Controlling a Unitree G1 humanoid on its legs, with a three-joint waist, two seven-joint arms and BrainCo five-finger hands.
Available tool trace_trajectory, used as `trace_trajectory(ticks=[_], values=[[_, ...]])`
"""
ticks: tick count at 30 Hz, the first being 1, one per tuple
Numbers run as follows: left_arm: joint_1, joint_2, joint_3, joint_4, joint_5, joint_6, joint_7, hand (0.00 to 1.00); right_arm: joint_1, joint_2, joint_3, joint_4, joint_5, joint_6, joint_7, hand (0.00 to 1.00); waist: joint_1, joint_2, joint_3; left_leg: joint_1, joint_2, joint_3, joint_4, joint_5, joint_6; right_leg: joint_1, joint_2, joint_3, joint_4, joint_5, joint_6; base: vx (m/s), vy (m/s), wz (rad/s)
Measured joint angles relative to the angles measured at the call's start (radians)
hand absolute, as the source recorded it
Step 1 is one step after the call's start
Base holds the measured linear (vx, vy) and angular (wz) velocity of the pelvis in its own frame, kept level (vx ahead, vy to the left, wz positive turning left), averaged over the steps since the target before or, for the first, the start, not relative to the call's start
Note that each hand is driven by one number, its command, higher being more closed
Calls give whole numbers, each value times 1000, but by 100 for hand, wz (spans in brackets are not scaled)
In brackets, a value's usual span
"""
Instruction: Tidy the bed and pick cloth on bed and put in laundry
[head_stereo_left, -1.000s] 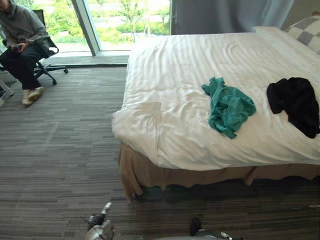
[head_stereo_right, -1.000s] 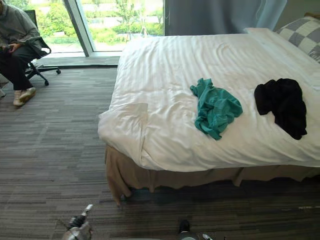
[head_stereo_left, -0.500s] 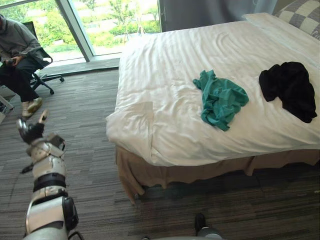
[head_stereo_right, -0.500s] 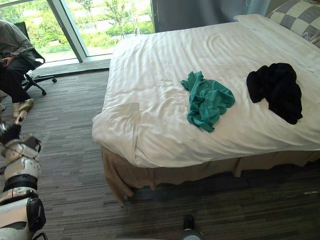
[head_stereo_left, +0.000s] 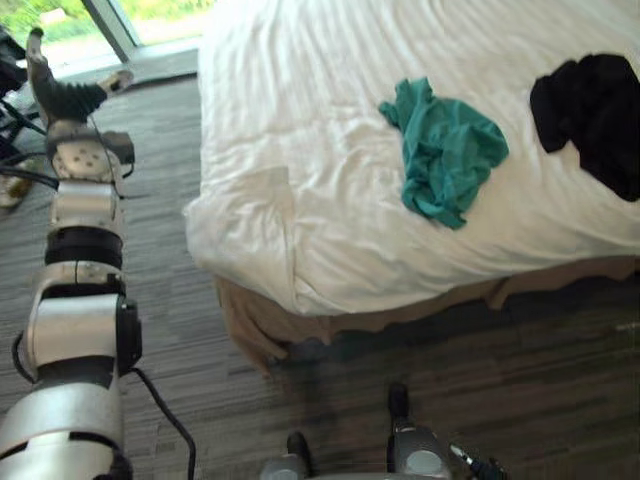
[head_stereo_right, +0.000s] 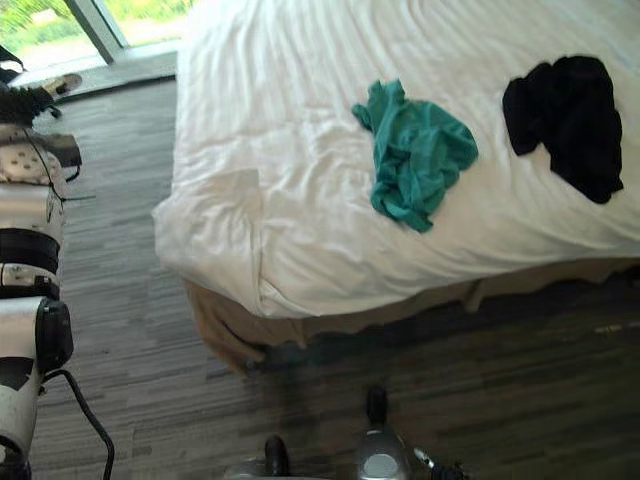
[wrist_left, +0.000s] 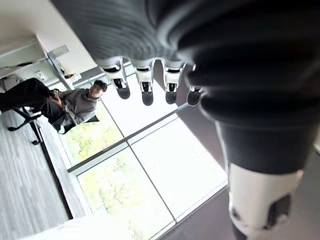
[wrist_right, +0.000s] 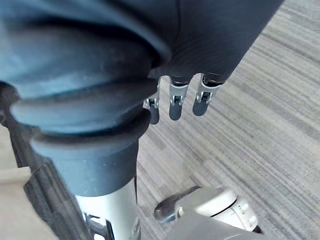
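Observation:
A crumpled teal cloth (head_stereo_left: 445, 160) lies near the middle of the white duvet (head_stereo_left: 300, 110). Toward the right edge of the bed rests a black cloth (head_stereo_left: 595, 105). My left arm is raised at the far left beside the bed, with the left hand (head_stereo_left: 68, 98) up over the floor, well away from both cloths. Its fingers (wrist_left: 146, 86) are straight and hold nothing. My right hand (wrist_right: 172, 102) hangs low over the carpet, fingers relaxed and empty.
The duvet's near left corner (head_stereo_left: 255, 215) is folded and rumpled above a tan bed skirt (head_stereo_left: 262, 325). Grey striped carpet (head_stereo_left: 180, 300) surrounds the bed. A person (wrist_left: 75, 105) sits on an office chair by the large window (wrist_left: 150, 165).
The head camera has tipped down and closer to the bed. My left arm has risen higher and further forward along the left side. Both cloths lie as before.

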Motion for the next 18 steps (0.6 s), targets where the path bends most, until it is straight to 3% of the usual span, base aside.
trace_trajectory(ticks=[2, 9, 18], values=[[-30, 2, -4, 4, 7, 6, -4, 0, 0, 11, 5, 0, 5, -2, -1, 0, -13, -9, 34, -32, 0, 0, 9, 2, 2, -35, -2, 3, 13, 1, -2, -63, -29, -2], [-62, -14, -24, 4, 125, 39, -23, 0, 1, 25, 5, -22, 10, -11, -2, 0, -13, -12, 88, -109, 0, 12, 20, 6, 4, -129, -6, 15, 53, 0, -3, -9, -13, -2], [-119, -138, -23, 4, 248, 80, -60, 0, 0, 47, 26, -123, 63, -36, -3, 0, 16, -22, 128, -231, 4, 33, 55, 6, 4, -246, -32, 11, 87, 0, -2, -9, -2, 5]])
